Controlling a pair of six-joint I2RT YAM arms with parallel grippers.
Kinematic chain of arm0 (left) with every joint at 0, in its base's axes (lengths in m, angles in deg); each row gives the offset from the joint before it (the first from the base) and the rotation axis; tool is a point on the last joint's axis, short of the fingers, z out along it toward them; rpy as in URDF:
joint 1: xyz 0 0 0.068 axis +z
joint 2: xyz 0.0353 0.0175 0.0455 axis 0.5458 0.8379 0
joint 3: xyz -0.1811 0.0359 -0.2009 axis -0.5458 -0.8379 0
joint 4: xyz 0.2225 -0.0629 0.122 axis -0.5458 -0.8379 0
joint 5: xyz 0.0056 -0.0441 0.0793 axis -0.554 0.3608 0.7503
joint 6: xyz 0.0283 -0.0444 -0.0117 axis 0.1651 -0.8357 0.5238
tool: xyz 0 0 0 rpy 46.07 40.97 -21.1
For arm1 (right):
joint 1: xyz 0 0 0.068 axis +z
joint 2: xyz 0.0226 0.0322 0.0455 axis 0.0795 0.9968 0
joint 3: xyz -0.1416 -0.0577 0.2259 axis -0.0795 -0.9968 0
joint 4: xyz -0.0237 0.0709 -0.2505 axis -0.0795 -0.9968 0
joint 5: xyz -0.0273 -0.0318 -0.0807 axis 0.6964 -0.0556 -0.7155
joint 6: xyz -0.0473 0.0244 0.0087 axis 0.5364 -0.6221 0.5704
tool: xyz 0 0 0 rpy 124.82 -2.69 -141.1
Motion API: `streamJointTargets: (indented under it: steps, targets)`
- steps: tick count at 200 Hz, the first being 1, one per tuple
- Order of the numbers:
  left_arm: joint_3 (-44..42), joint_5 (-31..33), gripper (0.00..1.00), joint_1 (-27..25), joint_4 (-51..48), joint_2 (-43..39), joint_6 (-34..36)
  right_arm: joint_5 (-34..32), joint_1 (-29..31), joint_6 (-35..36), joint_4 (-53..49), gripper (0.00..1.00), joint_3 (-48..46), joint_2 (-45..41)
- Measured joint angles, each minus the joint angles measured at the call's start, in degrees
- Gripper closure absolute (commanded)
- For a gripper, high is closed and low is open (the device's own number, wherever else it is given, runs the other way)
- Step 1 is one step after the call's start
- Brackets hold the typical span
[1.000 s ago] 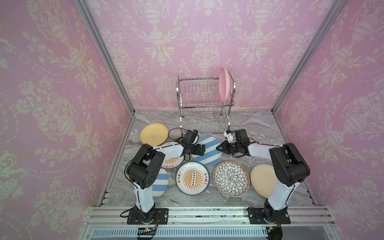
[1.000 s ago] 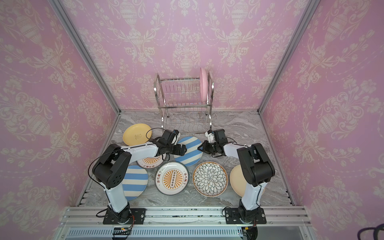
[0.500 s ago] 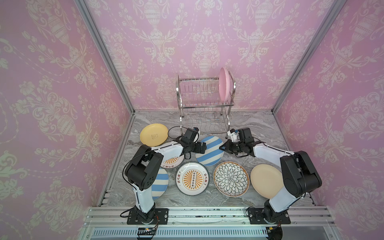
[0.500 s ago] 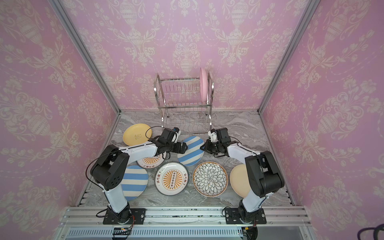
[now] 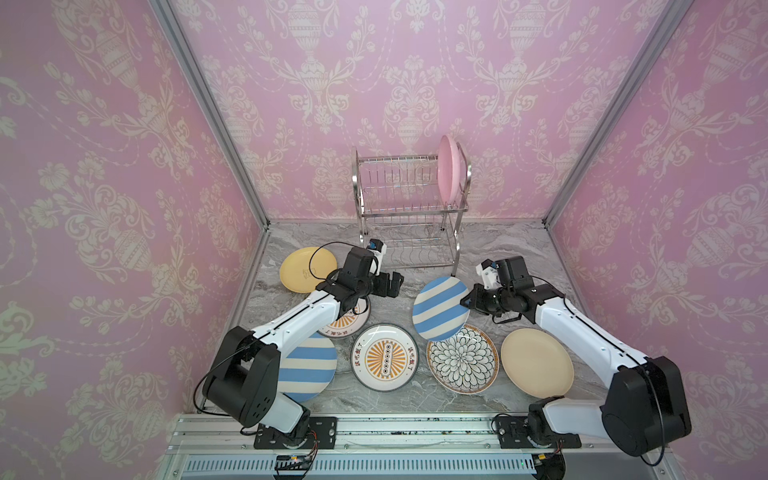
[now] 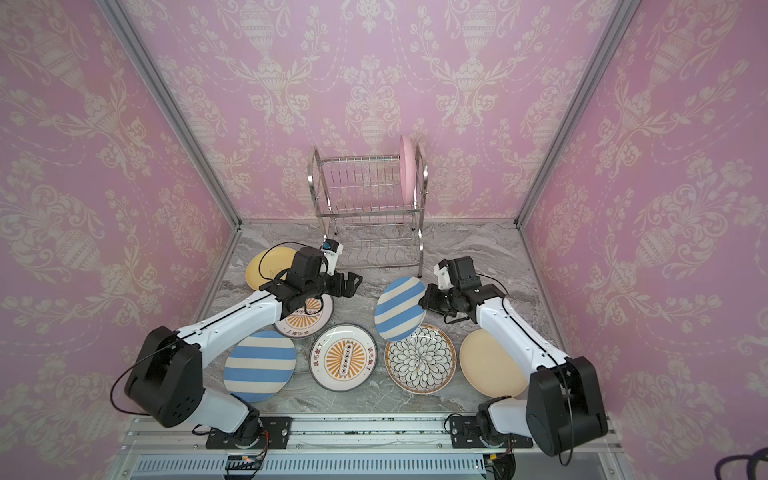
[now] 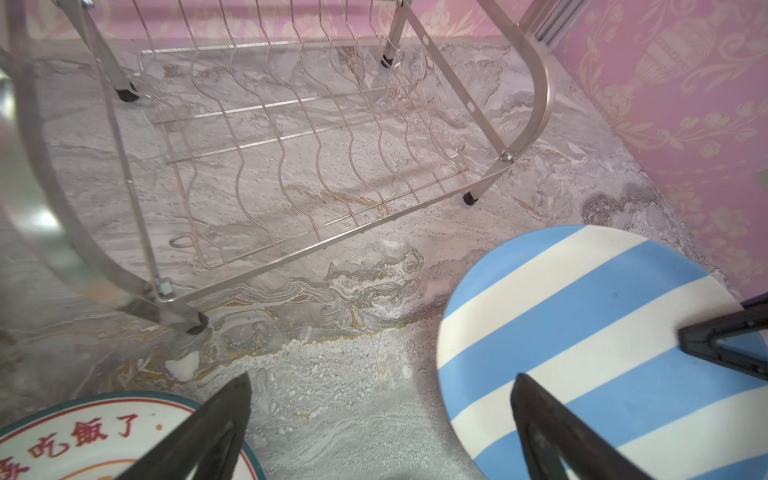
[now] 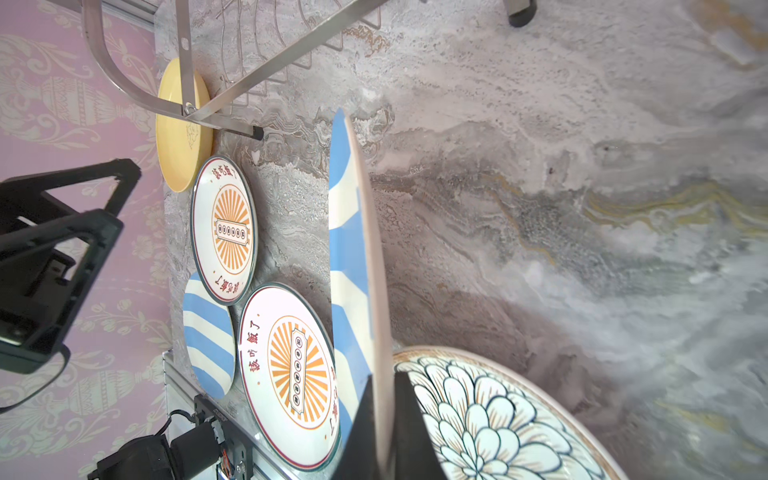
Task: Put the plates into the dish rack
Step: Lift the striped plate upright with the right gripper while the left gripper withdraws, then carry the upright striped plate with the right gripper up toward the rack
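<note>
Striped plate [image 5: 439, 308] held tilted on edge, lower rim over black-petal plate [image 5: 462, 361]. Right gripper [image 5: 466, 302] pinches its rim at plate's 3 o'clock. Left gripper [image 5: 397, 286] spread wide, empty, at plate's 9 o'clock. Dish rack [image 5: 409, 208] at plate's 12 o'clock, with pink plate [image 5: 447, 170] upright in top tier.

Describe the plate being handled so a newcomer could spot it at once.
Near the right front leg of the steel dish rack, a blue-and-white striped plate is held tilted up, its rim pinched by the right hand. Its striped twin lies flat at front left.
</note>
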Motion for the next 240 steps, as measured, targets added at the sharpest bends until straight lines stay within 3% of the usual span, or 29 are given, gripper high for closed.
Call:
streamJointTargets:
  steps: [48,83,115,167,240]
  targets:
    - [-3.9,-1.8,0.01,11.1,8.2,-11.4,2.2,-6.3,0.0,3.2,-18.1,1.0,7.4,-14.1]
    - [-4.8,-7.2,0.01,17.6,18.9,-8.5,2.1,-8.2,0.0,5.4,-26.1,1.0,16.5,-23.4]
    - [-4.0,-16.4,0.01,22.6,29.3,-0.5,0.6,-8.2,0.1,8.5,-29.3,1.0,26.5,-24.3]
    - [1.6,-28.3,0.01,23.1,40.8,12.8,-1.9,-8.5,0.2,12.4,-27.1,1.0,35.9,-18.3]
    - [10.4,-31.6,0.01,22.4,42.8,18.2,-0.2,-9.6,0.4,15.4,-25.6,1.0,36.5,-13.9]
